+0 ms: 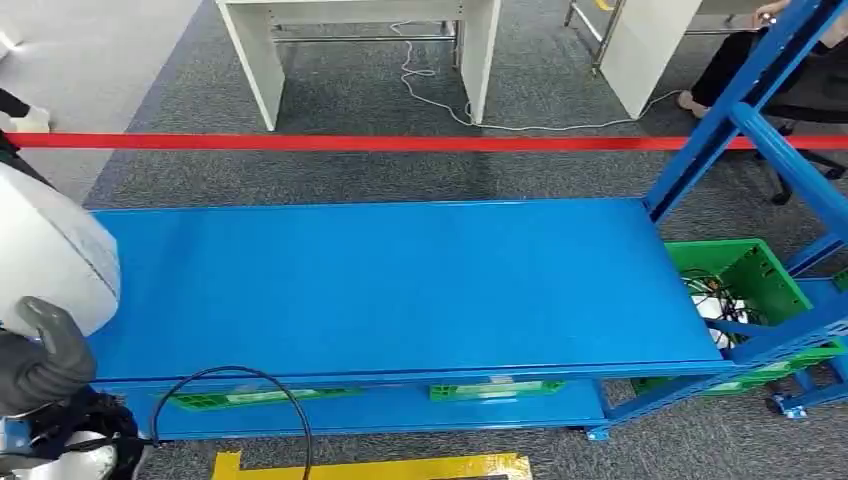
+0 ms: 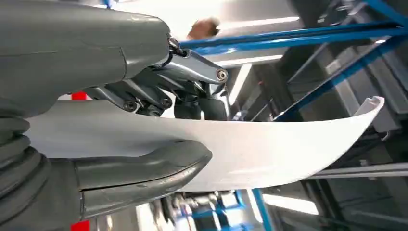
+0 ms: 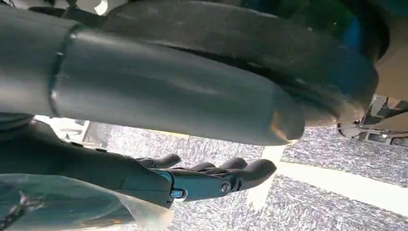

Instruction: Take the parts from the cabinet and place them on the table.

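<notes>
My left hand (image 1: 42, 362) is at the lower left, just off the near left corner of the blue table (image 1: 400, 290). It grips a white curved panel part (image 1: 50, 262), which hangs over the table's left end. In the left wrist view the hand (image 2: 144, 86) clamps the white part (image 2: 279, 149) between its thick grey thumb (image 2: 144, 169) on one face and its darker fingers (image 2: 192, 77) on the other. My right hand (image 3: 211, 179) hangs over the carpet with its fingers stretched out and apart, holding nothing.
A green bin (image 1: 765, 268) with cables and white pieces sits in the blue rack (image 1: 740, 110) beyond the table's right end. Green trays (image 1: 250, 397) lie on the table's lower shelf. A red tape line (image 1: 400, 143), white desks (image 1: 270, 60) and a seated person (image 1: 760, 60) are behind.
</notes>
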You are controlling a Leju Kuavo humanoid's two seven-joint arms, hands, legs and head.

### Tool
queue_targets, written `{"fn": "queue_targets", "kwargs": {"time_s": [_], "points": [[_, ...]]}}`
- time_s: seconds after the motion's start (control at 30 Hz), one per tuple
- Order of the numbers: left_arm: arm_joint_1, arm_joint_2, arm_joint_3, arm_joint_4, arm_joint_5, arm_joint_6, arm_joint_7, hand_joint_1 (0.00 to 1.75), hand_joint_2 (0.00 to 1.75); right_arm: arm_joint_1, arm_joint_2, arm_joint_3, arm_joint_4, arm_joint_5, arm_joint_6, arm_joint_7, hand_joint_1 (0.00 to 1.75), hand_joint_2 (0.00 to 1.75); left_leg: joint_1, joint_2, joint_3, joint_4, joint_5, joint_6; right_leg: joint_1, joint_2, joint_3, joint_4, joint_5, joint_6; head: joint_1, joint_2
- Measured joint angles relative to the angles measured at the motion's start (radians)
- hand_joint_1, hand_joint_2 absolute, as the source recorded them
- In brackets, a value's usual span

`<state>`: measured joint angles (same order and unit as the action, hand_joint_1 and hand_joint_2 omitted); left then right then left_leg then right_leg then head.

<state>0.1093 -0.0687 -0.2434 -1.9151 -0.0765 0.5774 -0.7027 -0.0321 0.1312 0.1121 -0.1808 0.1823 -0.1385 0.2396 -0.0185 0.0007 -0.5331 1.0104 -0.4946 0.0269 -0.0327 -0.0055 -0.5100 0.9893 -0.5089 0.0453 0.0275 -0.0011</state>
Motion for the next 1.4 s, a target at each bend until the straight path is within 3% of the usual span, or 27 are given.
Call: {"fn": "queue_targets", "kwargs": {"time_s": [0.07,0.13,0.2,0.27,0.33,0.4,0.43,0.47,0.53,0.6,0.67,0.73,0.77,0.8,0.83,0.87,0.93,0.97,1.03,1.1,1.13,1.17,1.23,1.27,1.3,1.33,1.4], "points": [[0.023,0.001,-0.008,-0.019,0.078,-0.068,0.000,1.75,1.75,0.001,0.005,-0.007,0.000,-0.008,-0.011,0.005,0.00,0.00,-0.001,0.000,0.000,-0.001,0.007,0.009,0.000,0.001,0.002,-0.002,0.008,0.009,0.000,0.000],[0.056,-0.001,-0.018,-0.030,0.144,-0.157,0.000,1.75,1.75,0.004,0.007,-0.016,0.001,-0.018,-0.028,0.004,0.00,0.00,0.008,0.006,0.004,-0.019,0.022,0.022,0.001,0.002,-0.016,0.021,-0.028,0.008,0.001,0.000],[0.097,-0.001,-0.019,-0.027,0.155,-0.233,0.000,1.75,1.75,0.006,0.008,-0.029,0.002,-0.027,-0.048,-0.010,0.00,0.00,0.006,0.006,-0.007,-0.019,0.027,0.029,0.004,0.004,-0.079,0.170,-0.122,0.004,0.005,0.000],[0.127,0.001,-0.018,-0.023,0.150,-0.305,0.000,1.75,1.75,0.010,0.008,-0.037,0.003,-0.029,-0.068,-0.023,0.00,0.00,0.003,0.007,-0.017,-0.019,0.033,0.030,0.007,0.004,-0.135,0.306,-0.171,0.003,0.004,0.000],[0.144,0.001,-0.018,-0.022,0.138,-0.357,0.000,1.75,1.75,0.013,0.008,-0.044,0.003,-0.023,-0.085,-0.036,0.00,0.00,0.001,0.005,-0.021,-0.018,0.037,0.027,0.010,0.004,-0.112,0.277,-0.123,-0.004,0.004,0.000],[0.149,0.001,-0.016,-0.022,0.123,-0.362,0.000,1.75,1.75,0.012,0.008,-0.048,0.003,-0.010,-0.103,-0.060,0.00,0.00,0.001,0.003,-0.021,-0.015,0.040,0.023,0.013,0.004,-0.015,0.096,-0.030,-0.014,0.004,0.000],[0.150,0.001,-0.013,-0.022,0.122,-0.354,0.000,1.75,1.75,0.010,0.008,-0.049,0.003,-0.006,-0.115,-0.079,0.00,0.00,0.001,0.003,-0.024,-0.012,0.041,0.020,0.015,0.005,0.019,0.021,-0.027,-0.021,0.004,0.000],[0.152,0.001,-0.004,-0.022,0.135,-0.348,0.000,1.75,1.75,0.009,0.006,-0.050,0.003,-0.003,-0.130,-0.105,0.00,0.00,-0.004,0.003,-0.032,-0.007,0.044,0.012,0.018,0.007,0.041,0.008,-0.029,-0.021,0.003,0.000],[0.163,0.001,0.018,-0.024,0.165,-0.348,0.000,1.75,1.75,0.008,0.006,-0.050,0.003,0.000,-0.165,-0.158,0.00,0.00,-0.002,0.004,-0.038,-0.005,0.055,-0.003,0.021,0.008,0.028,0.006,-0.027,-0.022,0.003,0.000],[0.173,0.001,0.036,-0.025,0.171,-0.348,0.000,1.75,1.75,0.009,0.007,-0.051,0.002,0.000,-0.184,-0.180,0.00,0.00,-0.002,0.001,-0.043,-0.003,0.058,-0.016,0.014,0.003,0.010,-0.001,-0.012,-0.039,0.003,0.000],[0.177,0.001,0.049,-0.026,0.171,-0.348,0.000,1.75,1.75,0.008,0.006,-0.052,0.002,0.000,-0.187,-0.187,0.00,0.00,0.005,-0.001,-0.065,0.052,-0.017,-0.035,0.012,-0.003,-0.003,-0.002,-0.002,-0.053,-0.003,0.000],[0.182,0.001,0.058,-0.027,0.171,-0.348,0.000,1.75,1.75,0.008,0.006,-0.053,0.002,0.001,-0.190,-0.190,0.00,0.00,0.015,-0.001,-0.108,0.208,-0.126,-0.052,0.013,-0.010,-0.018,-0.001,0.014,-0.056,-0.004,0.000],[0.187,0.001,0.061,-0.027,0.169,-0.344,0.000,1.75,1.75,0.008,0.006,-0.053,0.002,0.004,-0.201,-0.196,0.00,0.00,0.019,-0.001,-0.119,0.270,-0.151,-0.057,0.013,-0.011,-0.029,0.000,0.023,-0.055,-0.005,0.000],[0.195,0.000,0.063,-0.027,0.167,-0.342,0.000,1.75,1.75,0.009,0.006,-0.053,0.002,0.006,-0.214,-0.203,0.00,0.00,0.024,-0.001,-0.114,0.291,-0.143,-0.061,0.013,-0.011,-0.040,0.002,0.031,-0.054,-0.005,0.000],[0.206,-0.001,0.066,-0.027,0.168,-0.342,0.000,1.75,1.75,0.008,0.006,-0.054,0.002,0.006,-0.225,-0.203,0.00,0.00,0.028,-0.001,-0.091,0.275,-0.111,-0.064,0.012,-0.011,-0.053,0.005,0.040,-0.052,-0.005,0.000],[0.219,-0.003,0.069,-0.027,0.168,-0.342,0.000,1.75,1.75,0.008,0.006,-0.054,0.002,0.002,-0.226,-0.193,0.00,0.00,0.032,-0.001,-0.050,0.216,-0.070,-0.065,0.012,-0.011,-0.066,0.009,0.046,-0.049,-0.005,0.000],[0.230,-0.004,0.074,-0.027,0.163,-0.342,0.000,1.75,1.75,0.007,0.007,-0.057,0.004,-0.003,-0.210,-0.149,0.00,0.00,0.036,-0.001,0.061,0.038,-0.020,-0.064,0.010,-0.010,-0.081,0.019,0.054,-0.041,-0.005,0.000],[0.230,-0.006,0.076,-0.026,0.161,-0.343,0.001,1.75,1.75,0.007,0.007,-0.058,0.004,-0.007,-0.188,-0.120,0.00,0.00,0.030,-0.003,0.096,-0.024,-0.052,-0.058,0.014,-0.011,-0.089,0.020,0.061,-0.033,-0.005,0.000],[0.233,-0.011,0.081,-0.026,0.160,-0.351,0.000,1.75,1.75,0.007,0.007,-0.060,0.004,-0.018,-0.158,-0.091,0.00,0.00,0.025,-0.004,0.084,-0.034,-0.047,-0.044,0.014,-0.012,-0.094,0.020,0.078,-0.019,-0.003,0.000],[0.235,-0.015,0.089,-0.026,0.150,-0.349,0.000,1.75,1.75,0.009,0.007,-0.068,0.004,-0.012,-0.191,-0.094,0.00,0.00,0.022,-0.003,0.071,-0.034,-0.034,-0.022,0.011,-0.012,-0.097,0.015,0.094,-0.004,-0.004,0.000],[0.236,-0.018,0.094,-0.026,0.142,-0.341,0.000,1.75,1.75,0.011,0.006,-0.069,0.004,0.003,-0.240,-0.116,0.00,0.00,0.027,0.004,0.062,-0.038,-0.021,-0.009,0.007,-0.008,-0.104,0.027,0.071,-0.001,-0.004,0.000],[0.240,-0.025,0.098,-0.027,0.131,-0.331,0.000,1.75,1.75,0.012,0.006,-0.068,0.004,0.031,-0.313,-0.160,0.00,0.00,0.025,0.005,0.049,-0.038,-0.012,0.002,0.009,-0.005,-0.125,0.061,0.014,-0.001,-0.001,0.000],[0.265,-0.032,0.105,-0.033,0.114,-0.321,0.000,1.75,1.75,0.014,0.006,-0.059,0.004,0.072,-0.399,-0.254,0.00,0.00,0.021,0.007,0.021,-0.037,0.010,0.010,0.011,0.001,-0.164,0.214,-0.110,0.002,-0.001,0.000],[0.272,-0.033,0.107,-0.034,0.111,-0.320,0.000,1.75,1.75,0.014,0.006,-0.055,0.004,0.077,-0.409,-0.269,0.00,0.00,0.018,0.008,0.007,-0.036,0.021,0.011,0.012,0.002,-0.177,0.284,-0.139,0.003,-0.001,0.000],[0.276,-0.035,0.109,-0.034,0.109,-0.318,0.000,1.75,1.75,0.012,0.006,-0.054,0.004,0.079,-0.412,-0.274,0.00,0.00,0.016,0.008,-0.007,-0.035,0.032,0.013,0.012,0.002,-0.176,0.324,-0.137,0.002,-0.001,0.000],[0.280,-0.035,0.111,-0.035,0.109,-0.318,0.000,1.75,1.75,0.012,0.005,-0.053,0.004,0.081,-0.415,-0.277,0.00,0.00,0.013,0.008,-0.021,-0.033,0.042,0.013,0.013,0.002,-0.157,0.324,-0.109,-0.001,-0.001,0.000],[0.287,-0.037,0.114,-0.037,0.109,-0.317,0.000,1.75,1.75,0.013,0.005,-0.052,0.004,0.083,-0.418,-0.279,0.00,0.00,0.010,0.007,-0.048,-0.024,0.058,0.010,0.017,0.002,-0.057,0.205,-0.029,-0.011,-0.001,0.000]]}}
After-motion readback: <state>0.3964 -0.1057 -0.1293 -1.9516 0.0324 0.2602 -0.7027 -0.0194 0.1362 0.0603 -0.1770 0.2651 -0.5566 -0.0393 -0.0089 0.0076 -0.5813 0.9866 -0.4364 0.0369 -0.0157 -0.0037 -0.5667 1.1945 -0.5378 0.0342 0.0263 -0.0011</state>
